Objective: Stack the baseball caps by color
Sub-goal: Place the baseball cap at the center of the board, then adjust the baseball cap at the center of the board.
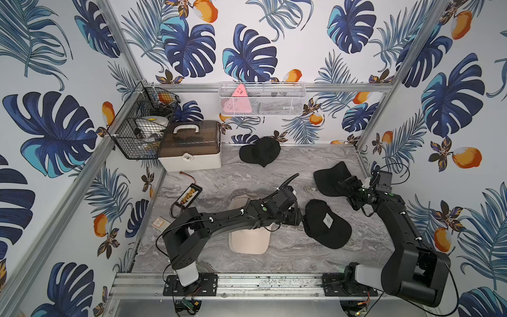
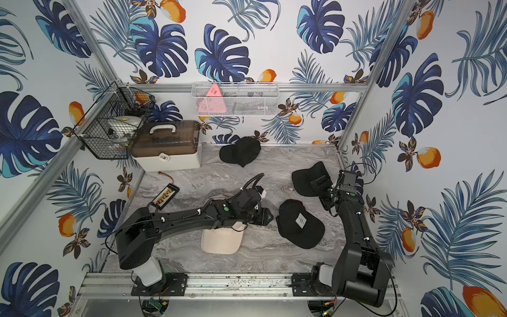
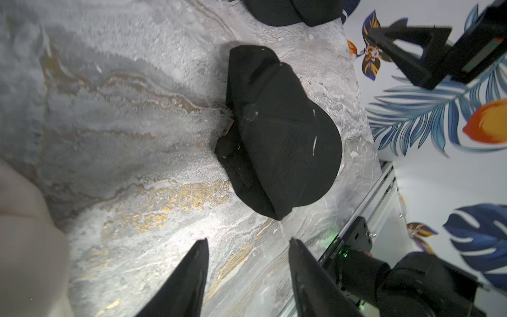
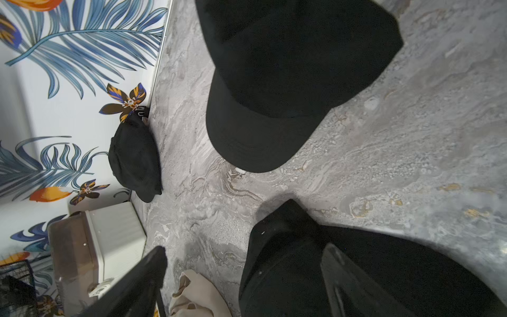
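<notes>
Caps in two groups: cream caps piled behind left hand, under its forearm, count hidden; logo cap straight ahead of that hand, near but apart. Fingers parted, nothing between them. Right hand spread wide, empty, above the gap between logo cap and another black cap, that one close to the right edge of the worktop. Third black cap far beyond both hands, against the back wall. Bare worktop toward the front rail and through the middle. Storage box and battery pack well to the left of left hand; forearm across the cream pile.
</notes>
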`<state>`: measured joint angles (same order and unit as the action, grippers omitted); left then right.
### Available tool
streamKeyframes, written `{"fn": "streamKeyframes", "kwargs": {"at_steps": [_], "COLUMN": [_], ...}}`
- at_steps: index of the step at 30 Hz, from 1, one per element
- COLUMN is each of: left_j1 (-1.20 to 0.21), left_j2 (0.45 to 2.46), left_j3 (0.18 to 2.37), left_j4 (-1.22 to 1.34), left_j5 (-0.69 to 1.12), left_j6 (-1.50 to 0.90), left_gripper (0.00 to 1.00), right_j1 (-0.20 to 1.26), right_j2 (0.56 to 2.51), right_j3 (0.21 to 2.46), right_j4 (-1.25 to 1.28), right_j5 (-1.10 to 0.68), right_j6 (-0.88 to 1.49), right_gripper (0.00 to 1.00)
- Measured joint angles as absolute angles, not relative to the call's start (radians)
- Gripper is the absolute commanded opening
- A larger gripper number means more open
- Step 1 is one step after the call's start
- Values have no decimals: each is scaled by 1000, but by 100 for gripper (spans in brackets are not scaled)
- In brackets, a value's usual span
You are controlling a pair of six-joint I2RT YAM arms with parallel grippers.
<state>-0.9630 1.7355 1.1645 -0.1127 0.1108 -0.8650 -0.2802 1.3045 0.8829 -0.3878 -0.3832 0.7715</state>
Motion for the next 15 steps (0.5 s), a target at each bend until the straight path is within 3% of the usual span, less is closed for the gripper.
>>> {"fn": "streamKeyframes", "kwargs": {"at_steps": [5, 15], "left_j1": [-997, -1029], "left_j2": [1812, 1951], "left_j3": [1119, 1144], "left_j4": [36, 280], "left_j5": [144, 220], "left_j6": [-1036, -1151], "left_gripper": [54, 61], "right_j1": [-308, -321], "right_j2": [1334, 1346], "right_j3": [844, 829], "right_j4": [-343, -334], "right_j5": [-441, -484], "right_j6": [777, 757], "right_gripper": [91, 92]}}
